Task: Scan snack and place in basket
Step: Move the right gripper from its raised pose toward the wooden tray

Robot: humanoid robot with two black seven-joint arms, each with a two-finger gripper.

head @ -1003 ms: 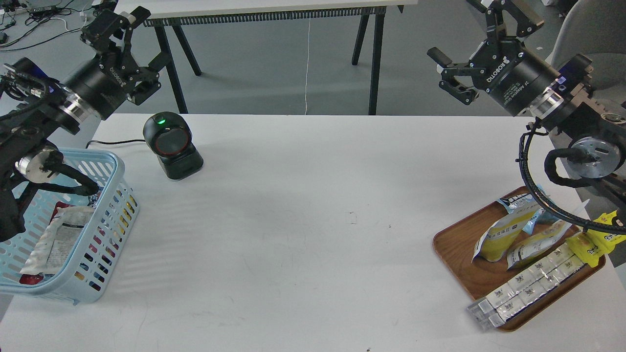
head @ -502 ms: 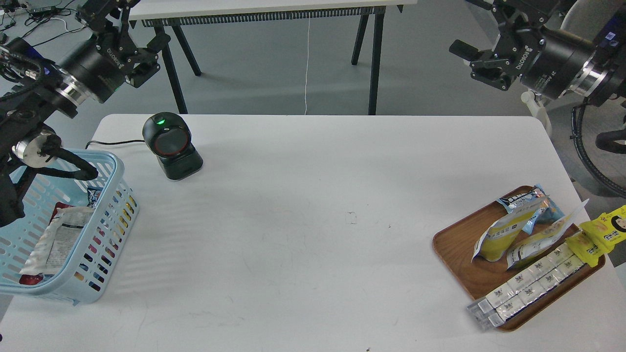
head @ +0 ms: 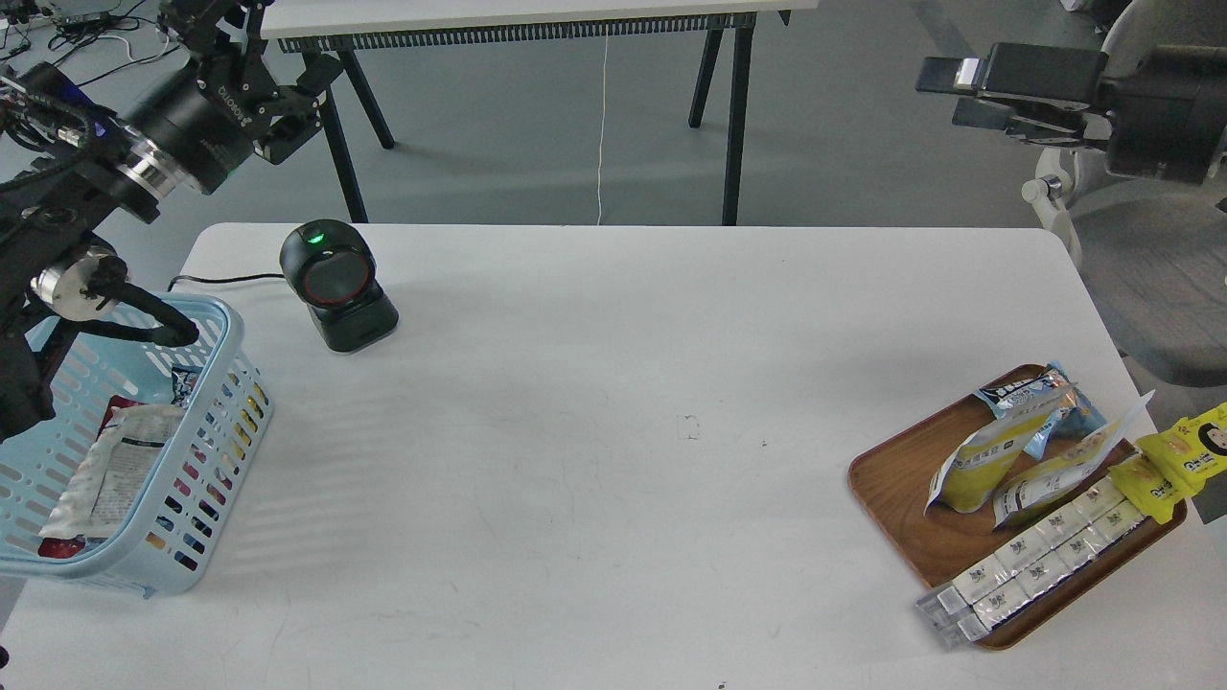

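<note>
The snack (head: 976, 465), a yellow pouch with a white top band, leans on the brown wooden tray (head: 887, 494) at the right front of the table. The light-blue slotted basket (head: 226, 436) stands at the left edge and holds a white pouch (head: 115, 470). My left gripper (head: 273, 53) is raised above the table's far left corner, open and empty. My right gripper (head: 963, 94) is raised high at the far right beyond the table, turned nearly edge-on, its fingers wide apart and empty. Both are far from the snack.
A black barcode scanner (head: 335, 283) with a green light stands at the back left. The tray also holds a light-blue pouch (head: 1040, 393), a slim white-and-yellow pouch (head: 1054, 477), a strip of white sachets (head: 1035, 556) and yellow packs (head: 1184, 460).
My right arm has shifted a little at the same height and turned its gripper sideways. My left gripper has risen a little toward the far left. The snacks have not moved.
</note>
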